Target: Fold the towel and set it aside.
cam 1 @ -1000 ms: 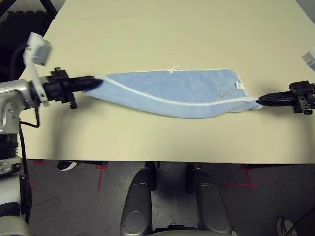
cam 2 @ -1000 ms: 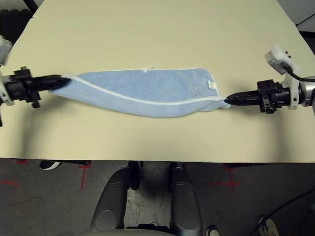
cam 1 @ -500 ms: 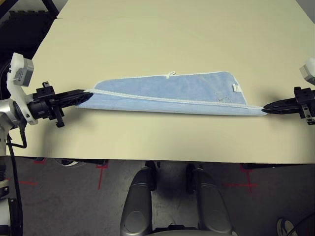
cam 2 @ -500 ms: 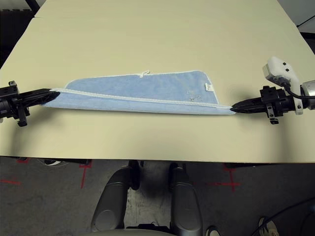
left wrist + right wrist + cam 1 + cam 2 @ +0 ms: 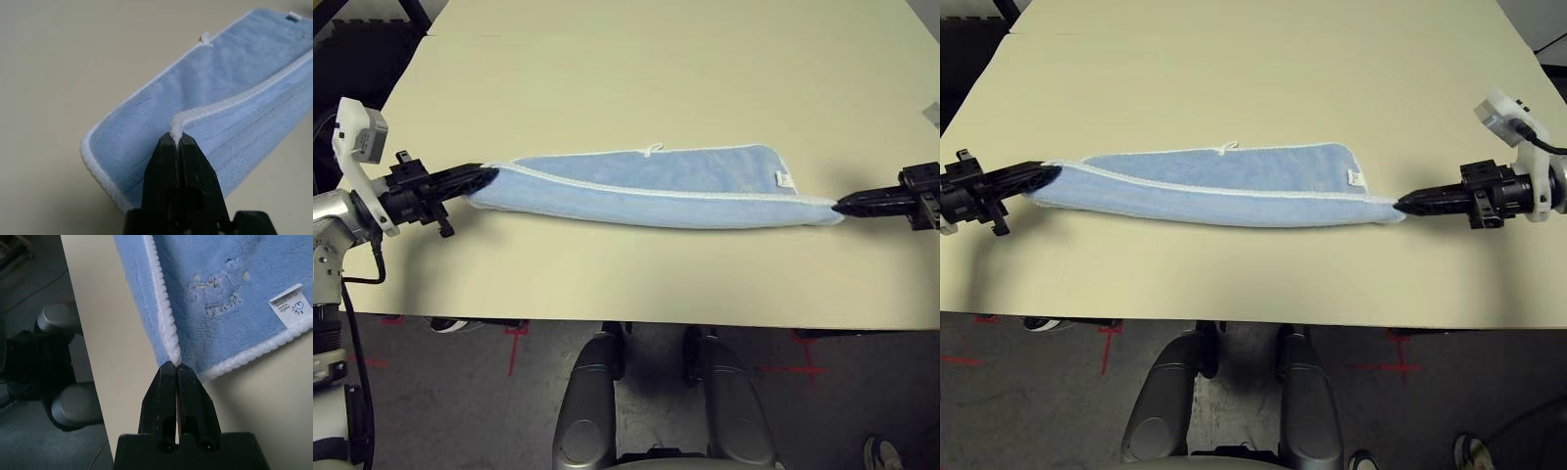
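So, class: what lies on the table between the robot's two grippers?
The towel, folded lengthwise, spans the whole stretch in the left eye view: the left gripper pinches one end, the right gripper the other.

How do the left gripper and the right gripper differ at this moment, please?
The left gripper holds the towel at its left end, while the right gripper holds the right end. The left end carries no tag, while a small white tag is sewn near the right end. Both are shut on the white edging, over the table.
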Motion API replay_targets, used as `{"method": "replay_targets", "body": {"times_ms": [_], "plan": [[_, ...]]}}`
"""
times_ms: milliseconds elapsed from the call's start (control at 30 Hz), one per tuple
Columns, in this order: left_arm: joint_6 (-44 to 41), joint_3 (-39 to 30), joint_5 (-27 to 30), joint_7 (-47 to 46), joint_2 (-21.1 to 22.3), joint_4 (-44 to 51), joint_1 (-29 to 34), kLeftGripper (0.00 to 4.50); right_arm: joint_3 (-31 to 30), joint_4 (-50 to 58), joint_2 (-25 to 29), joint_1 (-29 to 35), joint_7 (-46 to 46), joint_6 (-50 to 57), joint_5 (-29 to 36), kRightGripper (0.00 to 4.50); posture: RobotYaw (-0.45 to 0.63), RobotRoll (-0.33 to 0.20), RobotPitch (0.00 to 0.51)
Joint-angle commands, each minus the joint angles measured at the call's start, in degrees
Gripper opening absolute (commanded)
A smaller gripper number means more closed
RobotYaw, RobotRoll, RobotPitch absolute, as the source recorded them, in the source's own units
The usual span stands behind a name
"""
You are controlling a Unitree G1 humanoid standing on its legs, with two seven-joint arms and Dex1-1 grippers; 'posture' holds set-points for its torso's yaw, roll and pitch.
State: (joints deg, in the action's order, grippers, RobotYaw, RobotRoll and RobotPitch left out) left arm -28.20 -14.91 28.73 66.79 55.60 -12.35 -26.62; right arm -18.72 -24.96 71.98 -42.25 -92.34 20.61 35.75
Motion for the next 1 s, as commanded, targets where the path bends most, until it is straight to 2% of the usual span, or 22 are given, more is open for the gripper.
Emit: {"method": "replay_targets", "body": {"times_ms": [33,267,400,567,800,1000], "plan": [[-2.12,3.04,-2.4,0.87,2.28,-1.0,-0.93,0.02,-3.37,1.26,-0.06,-0.61,-0.16,-2.25,-0.81,0.0,-0.05,0.0,0.291],[-7.48,5.46,-2.12,2.83,5.04,0.22,-5.14,0.02,-3.7,-4.03,-5.69,-5.82,-0.16,-5.78,-4.85,0.0,-0.04,0.0,0.289],[-6.23,5.57,-3.68,1.8,5.0,-1.85,-6.71,0.02,-0.49,-12.22,-11.24,-9.81,-0.16,-10.62,-9.79,0.0,-0.03,0.0,0.285],[-3.99,4.81,-5.28,-0.37,4.08,-6.17,-9.48,0.02,2.75,-22.58,-15.6,-13.85,0.21,-15.9,-14.96,0.0,-0.03,0.0,0.283],[0.91,4.21,-8.07,-5.82,1.83,-13.63,-15.13,0.02,6.33,-36.0,-22.04,-18.87,9.84,-26.15,-24.47,0.0,-0.03,0.0,0.283],[4.09,5.13,-10.45,-8.39,0.22,-16.74,-16.77,0.02,8.15,-41.84,-26.34,-21.42,16.73,-28.83,-29.44,0.0,-0.02,0.0,0.281]]}}
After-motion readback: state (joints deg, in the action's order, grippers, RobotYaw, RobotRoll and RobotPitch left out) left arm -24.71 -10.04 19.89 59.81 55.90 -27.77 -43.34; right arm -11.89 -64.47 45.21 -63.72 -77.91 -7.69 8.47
